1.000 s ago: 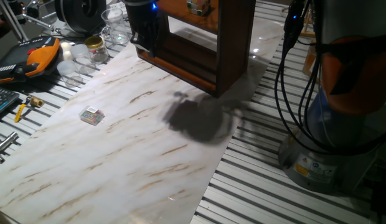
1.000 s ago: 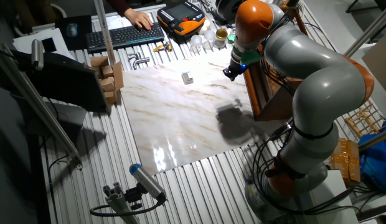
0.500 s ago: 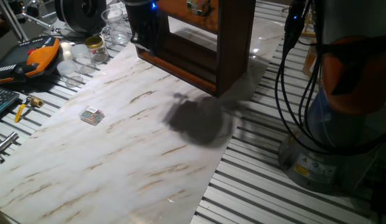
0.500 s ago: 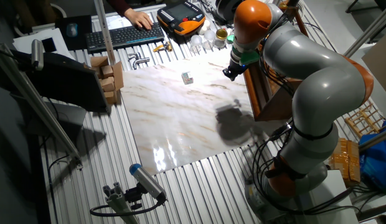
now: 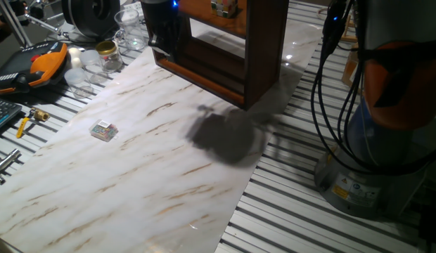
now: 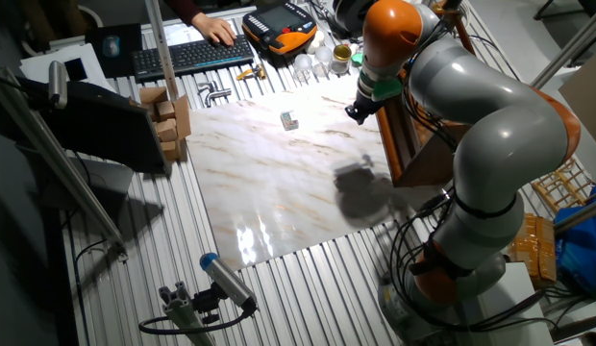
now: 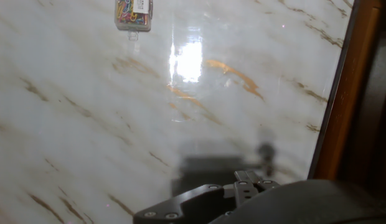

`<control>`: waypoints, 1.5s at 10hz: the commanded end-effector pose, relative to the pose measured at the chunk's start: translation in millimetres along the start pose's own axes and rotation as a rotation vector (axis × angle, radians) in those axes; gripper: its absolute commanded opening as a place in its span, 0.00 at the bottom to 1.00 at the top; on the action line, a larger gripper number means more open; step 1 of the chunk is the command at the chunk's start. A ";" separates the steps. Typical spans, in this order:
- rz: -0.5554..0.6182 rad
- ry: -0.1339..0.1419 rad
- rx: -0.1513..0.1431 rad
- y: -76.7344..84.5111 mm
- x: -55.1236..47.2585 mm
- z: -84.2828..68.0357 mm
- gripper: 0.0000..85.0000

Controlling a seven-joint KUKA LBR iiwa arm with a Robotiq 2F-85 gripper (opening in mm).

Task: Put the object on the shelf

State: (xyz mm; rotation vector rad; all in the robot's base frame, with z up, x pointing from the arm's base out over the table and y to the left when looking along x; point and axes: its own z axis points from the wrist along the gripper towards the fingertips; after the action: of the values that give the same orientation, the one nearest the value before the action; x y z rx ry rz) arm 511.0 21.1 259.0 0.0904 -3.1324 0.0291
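Hanging low beside the dark frame of the shelf (image 5: 266, 67), the gripper (image 5: 165, 46), which is fully shut, is apart from the puzzle cube (image 5: 223, 7), which sits higher up on the shelf's orange-brown board.

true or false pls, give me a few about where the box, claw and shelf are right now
1. The small box lies on the marble table, away from the shelf. True.
2. The claw is gripping the small box. False: the claw is up beside the shelf, and the box lies apart from it.
3. A person's hand rests at a keyboard beyond the table. True.
4. The shelf lies tipped flat on the table. False: it stands upright at the table's edge.
5. The arm's shadow covers the box. False: it falls on bare marble, well clear of the box.
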 end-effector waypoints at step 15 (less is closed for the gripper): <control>0.017 -0.012 0.016 2.3 0.1 -2.3 0.00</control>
State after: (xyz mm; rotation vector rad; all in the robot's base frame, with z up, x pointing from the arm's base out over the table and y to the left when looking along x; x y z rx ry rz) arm 510.9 23.4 260.9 0.0638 -3.1461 0.0517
